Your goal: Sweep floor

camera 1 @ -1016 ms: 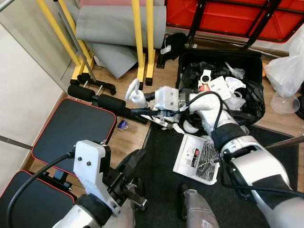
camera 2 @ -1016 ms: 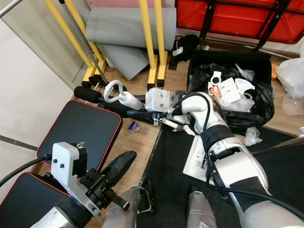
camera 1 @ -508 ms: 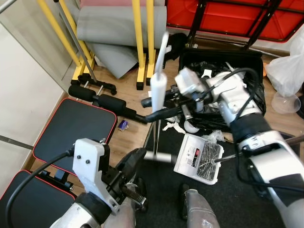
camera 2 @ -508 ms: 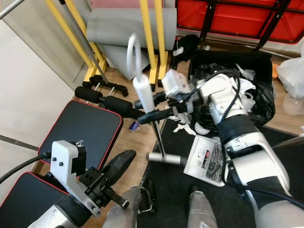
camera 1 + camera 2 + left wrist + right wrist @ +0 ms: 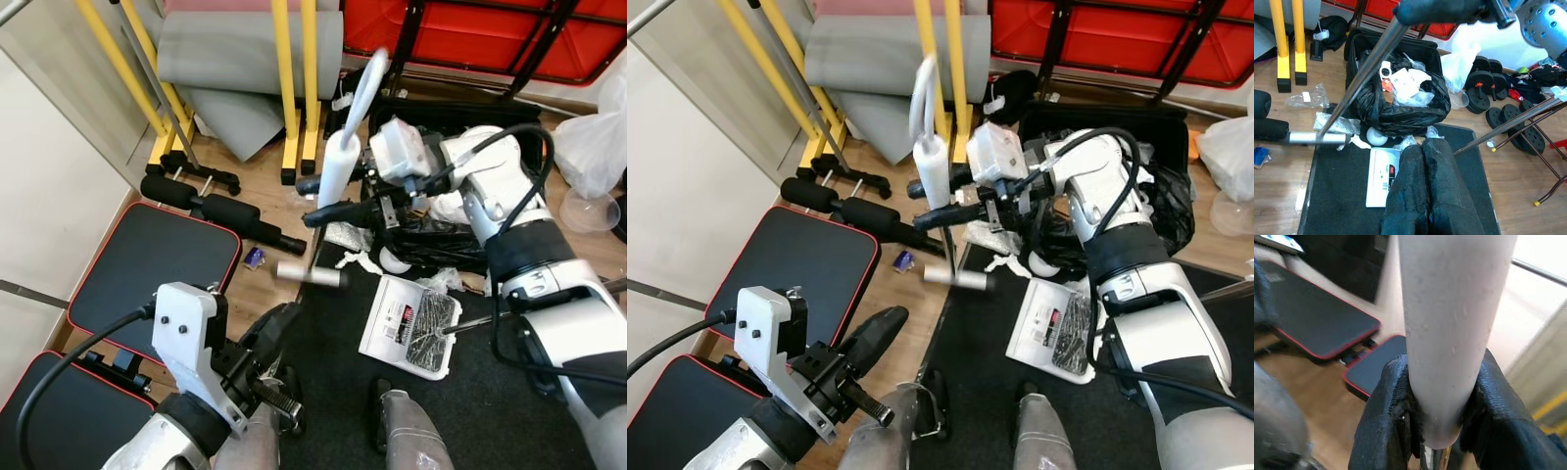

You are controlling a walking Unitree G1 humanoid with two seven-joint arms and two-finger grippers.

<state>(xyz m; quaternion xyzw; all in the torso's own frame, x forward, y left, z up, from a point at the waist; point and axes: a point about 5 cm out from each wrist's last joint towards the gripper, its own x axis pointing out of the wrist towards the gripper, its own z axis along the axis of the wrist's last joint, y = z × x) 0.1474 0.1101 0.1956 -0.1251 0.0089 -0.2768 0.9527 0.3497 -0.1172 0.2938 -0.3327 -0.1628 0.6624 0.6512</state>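
Note:
My right gripper (image 5: pixel 933 204) is shut on the white handle (image 5: pixel 340 166) of a sweeping tool, held upright over the wooden floor beside the black mat (image 5: pixel 333 392). In the right wrist view the fingers (image 5: pixel 1381 421) clamp the handle (image 5: pixel 1449 333) from both sides. A thin metal rod (image 5: pixel 1366 73) runs down from it to a silver tube end (image 5: pixel 309 274) above the mat's edge. White paper scraps (image 5: pixel 358 262), a small blue scrap (image 5: pixel 253 258) and clear wrappers (image 5: pixel 1303 95) lie on the floor. My left gripper (image 5: pixel 1425 147) is shut and empty, low near my legs.
A black bin (image 5: pixel 1396 107) lined with a bag holds rubbish beyond the mat. A white packet (image 5: pixel 411 323) lies on the mat. Black bench pads (image 5: pixel 147 264) sit left, yellow frame legs (image 5: pixel 294 88) and a grey roll (image 5: pixel 235 49) behind. Weight plates (image 5: pixel 1493 98) lie far right.
My right arm has raised the handle from lying low by the bench roller to upright and carried it toward the bin; the silver end swung left. The left arm stayed put.

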